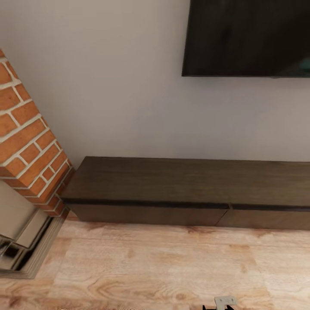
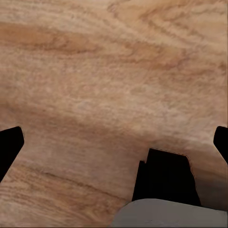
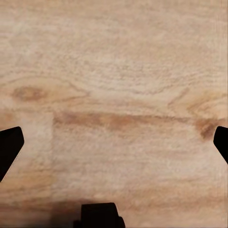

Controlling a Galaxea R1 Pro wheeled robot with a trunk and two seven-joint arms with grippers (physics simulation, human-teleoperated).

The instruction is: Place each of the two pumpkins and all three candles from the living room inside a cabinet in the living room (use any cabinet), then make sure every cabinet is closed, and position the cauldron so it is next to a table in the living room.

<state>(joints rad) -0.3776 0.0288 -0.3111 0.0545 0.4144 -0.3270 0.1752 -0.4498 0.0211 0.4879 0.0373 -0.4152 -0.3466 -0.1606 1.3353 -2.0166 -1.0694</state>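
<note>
The long, low dark-brown cabinet point(image 1: 172, 181) stands against the pale wall ahead, and both wide drawer fronts point(image 1: 146, 214) sit flush and shut. The pumpkins and candles are out of view. My left gripper point(image 2: 114, 142) hangs open over bare wood floor, its dark fingertips point(image 2: 9, 147) spread wide with nothing between them. My right gripper point(image 3: 114, 142) is likewise open above the floor, fingertips point(image 3: 8, 147) far apart and empty.
A red-brick fireplace point(image 1: 26, 142) with a grey surround point(image 1: 21, 232) stands at the left, close to the cabinet's end. A black TV screen point(image 1: 249, 38) hangs on the wall above. Light wood floor point(image 1: 163, 262) stretches between me and the cabinet.
</note>
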